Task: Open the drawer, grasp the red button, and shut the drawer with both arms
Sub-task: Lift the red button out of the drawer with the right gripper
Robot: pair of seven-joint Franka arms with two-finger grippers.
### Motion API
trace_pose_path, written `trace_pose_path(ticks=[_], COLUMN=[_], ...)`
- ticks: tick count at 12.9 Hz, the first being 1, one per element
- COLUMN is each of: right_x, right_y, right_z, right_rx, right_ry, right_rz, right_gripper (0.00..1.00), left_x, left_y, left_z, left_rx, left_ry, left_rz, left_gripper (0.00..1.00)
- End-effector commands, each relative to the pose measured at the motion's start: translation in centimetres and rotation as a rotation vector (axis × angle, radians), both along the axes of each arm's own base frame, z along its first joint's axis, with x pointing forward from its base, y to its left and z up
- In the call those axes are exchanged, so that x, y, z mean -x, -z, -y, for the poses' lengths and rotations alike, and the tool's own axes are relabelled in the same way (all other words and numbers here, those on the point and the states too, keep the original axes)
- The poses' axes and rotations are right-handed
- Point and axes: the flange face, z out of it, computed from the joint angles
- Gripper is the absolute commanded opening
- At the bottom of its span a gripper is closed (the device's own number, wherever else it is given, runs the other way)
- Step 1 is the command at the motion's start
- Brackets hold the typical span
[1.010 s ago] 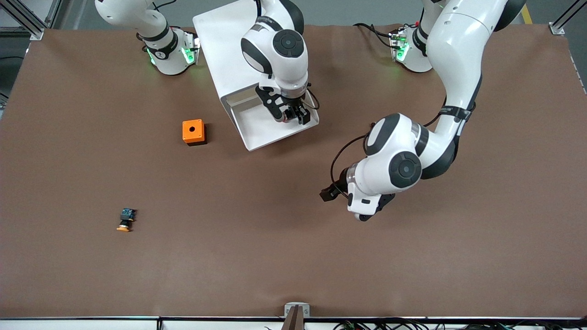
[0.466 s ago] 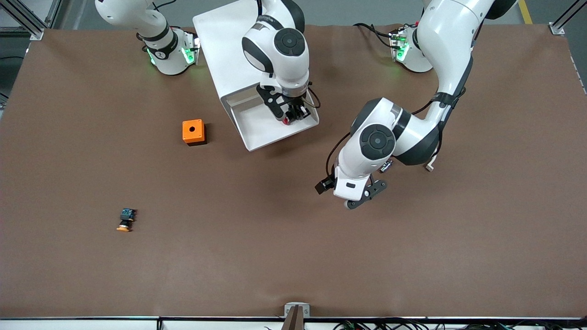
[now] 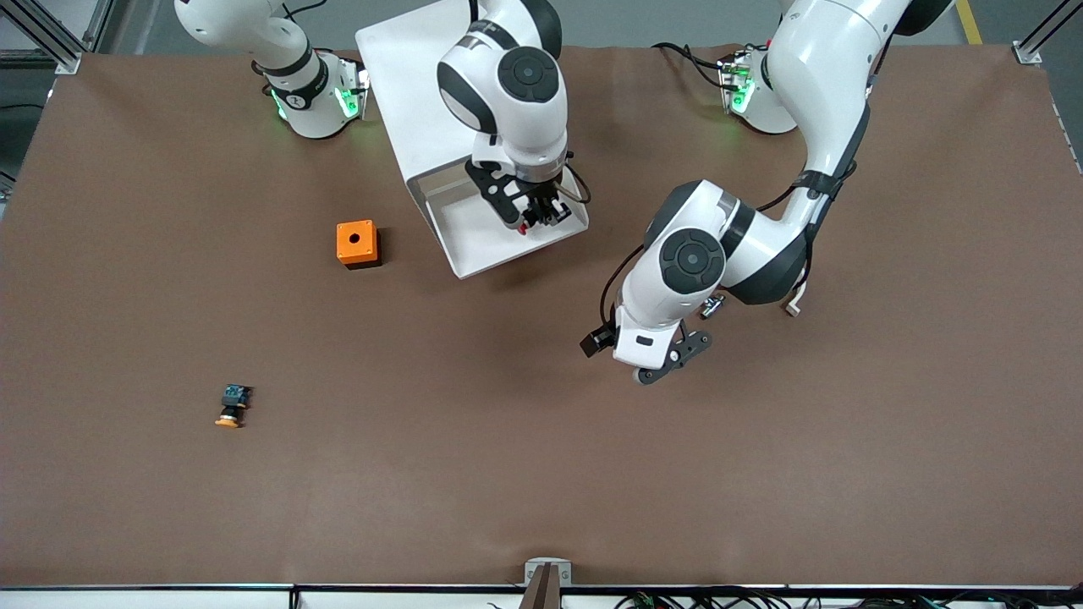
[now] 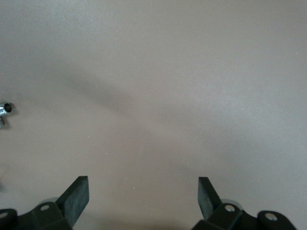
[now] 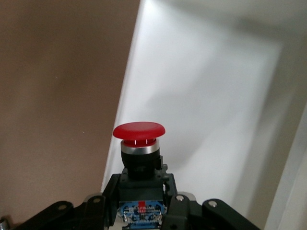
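Front view: grab step. My right tool hangs over the open white drawer tray, clamping the small red-capped pushbutton. Next, I judge: lift clear w/o clipping the rim.

Left wrist view: my left tool waits over bare brown worktop, fingers spread, empty.

Right wrist view: button upright btw my pads, cap outward, over tray.

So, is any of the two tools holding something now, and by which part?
The right tool holds the small red-capped pushbutton by its blue rear block, over the open white drawer. The left tool is open and holds nothing.
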Motion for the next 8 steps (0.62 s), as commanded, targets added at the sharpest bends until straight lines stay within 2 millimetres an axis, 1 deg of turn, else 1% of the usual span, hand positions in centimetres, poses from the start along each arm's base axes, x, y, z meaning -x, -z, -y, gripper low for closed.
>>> trace_pose_path(ticks=[1, 2, 4, 5, 6, 7, 8], right_x=[-4.5, -6.2, -10.2, -11.9, -13.7, -15.1, -16.6], right_y=[-1.0, -0.9, -0.7, -0.6, -0.4, -0.1, 0.1], right_z=[3.6, 5.2, 9.5, 11.7, 14.5, 17.0, 19.9], right_rx=[-0.029, -0.037, -0.052, -0.056, -0.06, -0.059, -0.061], right_ry=[-0.126, -0.179, -0.264, -0.316, -0.37, -0.422, -0.467], right_rz=[-0.009, 0.002, 0.026, 0.03, 0.032, 0.031, 0.032], right_gripper=[0.0, 0.0, 0.0, 0.0, 0.0, 0.0, 0.0], left_x=[1.0, 1.3, 1.7, 1.9, 2.3, 2.5, 2.7], left_y=[0.0, 0.7, 1.6, 2.0, 2.5, 2.7, 2.8], left_z=[0.5, 1.0, 1.1, 1.3, 1.6, 1.7, 1.9], left_rx=[-0.022, -0.029, -0.049, -0.048, -0.048, -0.047, -0.047], left_ry=[0.0, 0.011, 0.022, 0.022, 0.029, 0.032, 0.034], left_rz=[0.016, 0.008, 0.005, 0.005, 0.004, 0.005, 0.005], left_gripper=[1.0, 1.0, 1.0, 1.0, 1.0, 1.0, 1.0])
